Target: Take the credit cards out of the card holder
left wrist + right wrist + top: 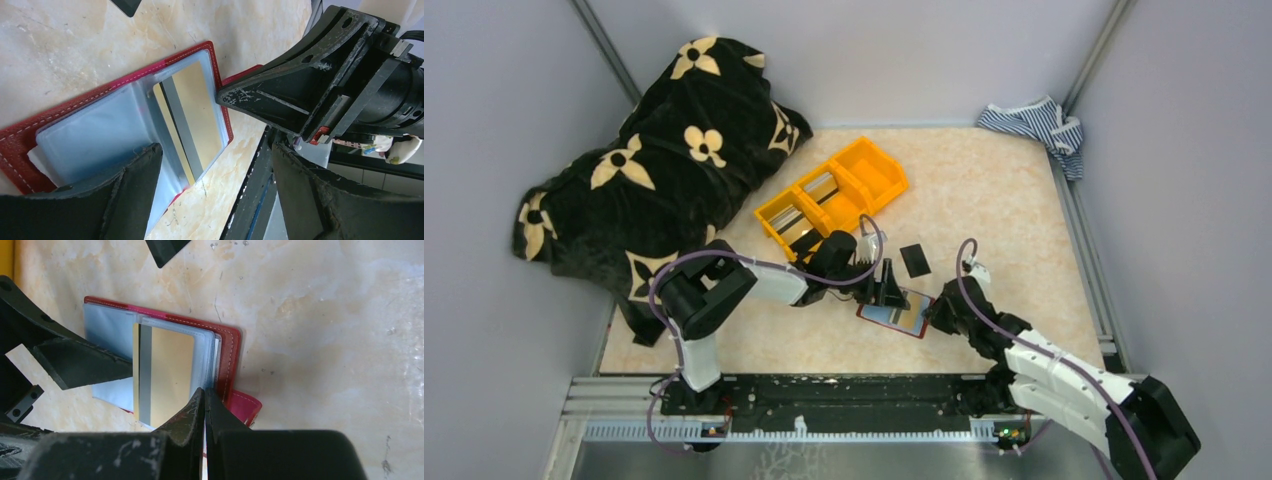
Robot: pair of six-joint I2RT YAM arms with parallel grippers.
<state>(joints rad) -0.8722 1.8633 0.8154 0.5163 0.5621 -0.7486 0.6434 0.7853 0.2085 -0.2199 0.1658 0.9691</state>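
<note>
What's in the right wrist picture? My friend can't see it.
An open red card holder lies on a beige table, with a gold card with a grey stripe in its clear pocket. The shut right claw rests its tips at the holder's edge. A dark card peeks in above.

Legible text, labels, brands, numbers: none.
- Pale gold plastic card with grey stripe (165, 375), in the clear sleeve of the dark red leather bifold wallet (230, 352): no print can be read on the visible face.
- Small flat black card (914, 260): too small to tell.
- Black fleece blanket (674, 130): cream four-petal flower motifs, no letters.
- Orange plastic three-compartment bin (892, 163): nothing readable.
</note>
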